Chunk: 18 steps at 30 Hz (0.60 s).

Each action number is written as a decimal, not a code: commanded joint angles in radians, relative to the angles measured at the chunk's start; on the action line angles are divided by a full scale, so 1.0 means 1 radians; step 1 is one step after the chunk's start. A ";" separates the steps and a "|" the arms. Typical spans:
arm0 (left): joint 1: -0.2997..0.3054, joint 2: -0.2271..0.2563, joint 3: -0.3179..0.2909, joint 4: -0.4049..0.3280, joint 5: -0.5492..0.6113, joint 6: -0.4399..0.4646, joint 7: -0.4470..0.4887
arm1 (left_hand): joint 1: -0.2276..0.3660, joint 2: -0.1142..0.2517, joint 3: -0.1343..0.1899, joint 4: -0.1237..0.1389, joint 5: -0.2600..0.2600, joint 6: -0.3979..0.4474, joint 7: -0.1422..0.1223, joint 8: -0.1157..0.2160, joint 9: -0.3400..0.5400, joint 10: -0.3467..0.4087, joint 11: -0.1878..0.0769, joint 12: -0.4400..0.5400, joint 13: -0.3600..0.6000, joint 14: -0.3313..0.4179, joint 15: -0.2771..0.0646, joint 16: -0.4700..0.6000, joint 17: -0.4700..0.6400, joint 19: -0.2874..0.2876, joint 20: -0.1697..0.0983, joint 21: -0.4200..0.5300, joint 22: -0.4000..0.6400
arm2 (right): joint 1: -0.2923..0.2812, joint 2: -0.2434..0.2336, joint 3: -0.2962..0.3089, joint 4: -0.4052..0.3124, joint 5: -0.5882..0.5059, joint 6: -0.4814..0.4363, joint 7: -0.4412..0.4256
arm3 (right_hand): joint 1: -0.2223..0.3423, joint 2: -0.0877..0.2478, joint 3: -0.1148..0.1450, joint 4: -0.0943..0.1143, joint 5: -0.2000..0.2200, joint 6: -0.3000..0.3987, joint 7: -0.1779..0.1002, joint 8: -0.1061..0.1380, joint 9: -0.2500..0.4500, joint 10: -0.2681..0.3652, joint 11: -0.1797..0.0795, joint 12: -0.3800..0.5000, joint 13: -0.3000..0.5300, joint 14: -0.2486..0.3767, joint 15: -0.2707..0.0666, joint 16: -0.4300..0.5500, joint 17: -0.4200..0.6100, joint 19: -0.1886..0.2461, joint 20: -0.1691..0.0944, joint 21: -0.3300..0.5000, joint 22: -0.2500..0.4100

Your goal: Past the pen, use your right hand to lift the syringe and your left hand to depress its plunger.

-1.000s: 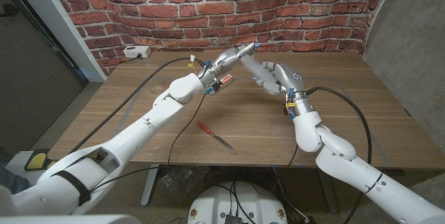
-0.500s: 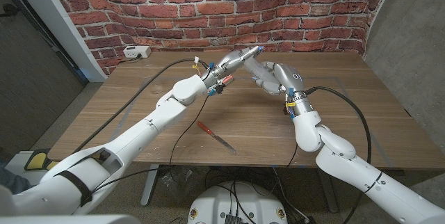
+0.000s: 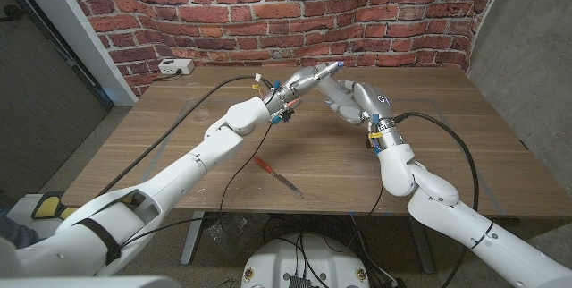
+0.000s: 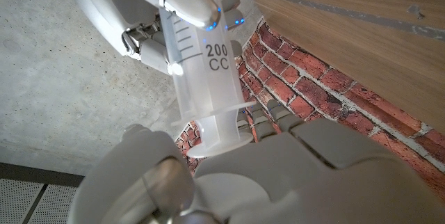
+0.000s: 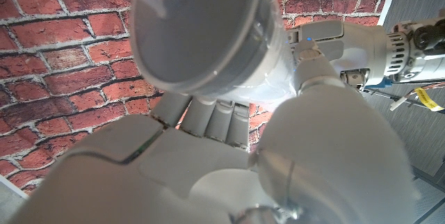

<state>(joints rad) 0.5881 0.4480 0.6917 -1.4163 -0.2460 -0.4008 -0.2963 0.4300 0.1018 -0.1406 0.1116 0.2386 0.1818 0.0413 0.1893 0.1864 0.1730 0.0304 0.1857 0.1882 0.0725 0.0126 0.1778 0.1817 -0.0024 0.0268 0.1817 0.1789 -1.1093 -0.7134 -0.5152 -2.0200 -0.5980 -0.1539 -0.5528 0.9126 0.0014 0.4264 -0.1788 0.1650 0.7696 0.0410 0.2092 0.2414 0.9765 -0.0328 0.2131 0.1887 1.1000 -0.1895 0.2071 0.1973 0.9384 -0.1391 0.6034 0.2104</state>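
Syringe point(image 4: 206, 78) in right robot hand point(image 3: 344, 96), as high as before, left robot hand point(image 3: 299, 80) gripping its plunger end.

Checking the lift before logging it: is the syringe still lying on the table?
No. In the head view the syringe is up off the table, held between the right hand and left hand.

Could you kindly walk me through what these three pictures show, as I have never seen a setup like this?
This is a two-armed robot with human-like hands, standing at a wooden table before a brick wall. The wide picture is from a camera on its head; the other two come from cameras on each wrist, so they look turned. The right hand holds a large clear syringe, marked 200 CC, above the table. The left hand meets it at the plunger end. A red-handled knife lies on the table nearer the robot, and a white power strip sits at the far edge.
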 commanded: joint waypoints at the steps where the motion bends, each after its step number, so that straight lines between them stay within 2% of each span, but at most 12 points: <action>1: 0.001 0.001 0.005 -0.007 0.010 0.013 0.004 | 0.003 0.007 -0.007 0.002 0.004 0.000 -0.005 0.004 0.001 -0.001 -0.001 0.010 0.002 -0.002 0.003 0.006 0.001 -0.007 0.001 0.011 0.002 | -0.007 0.001 0.008 0.004 0.012 0.010 -0.011 | 0.163 0.172 0.080 0.072 0.006 0.152 -0.143 0.008 0.001 0.067 -0.058 -0.002 0.005 -0.003 -0.036 0.004 0.004 0.000 -0.077 0.008 0.002; 11: 0.004 0.006 -0.001 -0.009 0.009 0.011 0.011 | 0.004 0.007 -0.009 0.002 0.004 -0.001 -0.005 0.004 0.001 -0.003 -0.001 0.011 0.002 -0.002 0.003 0.007 0.001 -0.008 0.002 0.012 0.002 | -0.001 0.002 0.007 0.011 0.011 0.012 -0.012 | 0.162 0.172 0.079 0.072 0.006 0.152 -0.144 0.008 0.001 0.068 -0.065 -0.002 0.005 -0.001 -0.036 0.005 0.004 -0.002 -0.077 0.014 0.001; 12: 0.005 0.006 -0.002 -0.010 0.009 0.011 0.012 | 0.004 0.007 -0.009 0.002 0.004 -0.001 -0.004 0.004 0.001 -0.003 0.000 0.011 0.002 -0.002 0.003 0.007 0.001 -0.008 0.002 0.012 0.002 | -0.002 0.002 0.008 0.011 0.010 0.011 -0.013 | 0.162 0.172 0.079 0.072 0.006 0.153 -0.144 0.008 0.001 0.068 -0.057 -0.002 0.005 0.000 -0.037 0.005 0.004 -0.002 -0.077 0.016 0.001; 18: 0.007 0.010 -0.008 -0.015 0.008 0.008 0.019 | 0.004 0.008 -0.010 0.002 0.004 -0.003 -0.006 0.004 0.001 -0.003 0.000 0.011 0.002 -0.002 0.003 0.007 0.001 -0.008 0.002 0.013 0.002 | -0.005 0.000 0.010 0.008 0.009 0.005 -0.012 | 0.162 0.172 0.079 0.072 0.006 0.153 -0.143 0.007 0.001 0.070 -0.065 -0.002 0.005 0.001 -0.036 0.006 0.005 -0.003 -0.077 0.019 0.000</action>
<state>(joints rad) 0.5914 0.4517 0.6940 -1.4243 -0.2374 -0.3899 -0.2902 0.4321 0.1039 -0.1405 0.1117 0.2386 0.1815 0.0415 0.1893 0.1864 0.1731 0.0304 0.1927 0.1881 0.0726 0.0127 0.1816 0.1817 -0.0023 0.0268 0.1894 0.1789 -1.1128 -0.7128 -0.5095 -2.0147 -0.5891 -0.1422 -0.5628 0.9126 0.0014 0.4263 -0.1788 0.1667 0.7695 0.0409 0.2111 0.2399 0.9787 -0.0349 0.2130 0.1887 1.1029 -0.1924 0.2070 0.1973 0.9333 -0.1339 0.6170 0.2090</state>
